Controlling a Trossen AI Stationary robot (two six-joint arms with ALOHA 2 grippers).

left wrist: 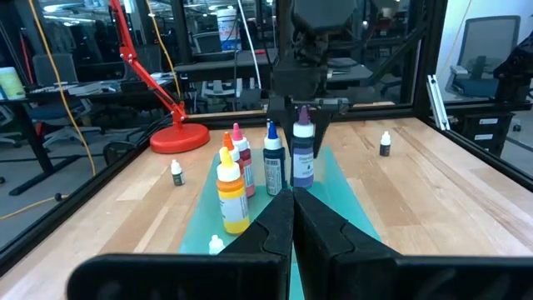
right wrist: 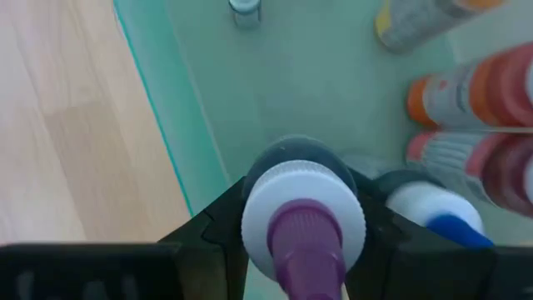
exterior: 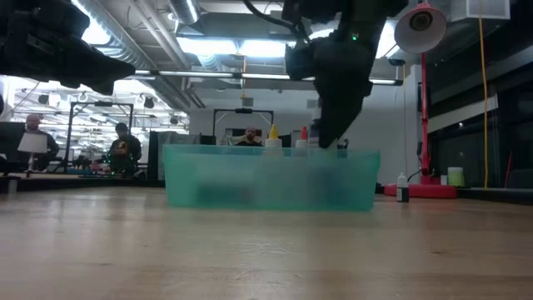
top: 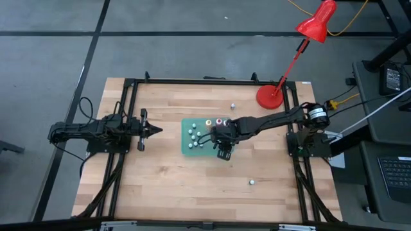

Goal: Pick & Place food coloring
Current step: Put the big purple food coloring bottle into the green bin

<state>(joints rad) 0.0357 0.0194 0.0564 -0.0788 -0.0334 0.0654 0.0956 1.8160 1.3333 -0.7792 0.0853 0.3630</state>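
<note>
One purple-tipped bottle [right wrist: 303, 227] sits pinched in the right end effector [top: 223, 149] by the green tray's [top: 187, 149] edge, other bottles close beside it

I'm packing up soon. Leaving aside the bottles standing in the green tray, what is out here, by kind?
Small bottles loose on the bare wood: 2
Purple-tipped bottle held in the right gripper: 1
Green tray: 1
Red desk lamp: 1
Total: 5
</note>
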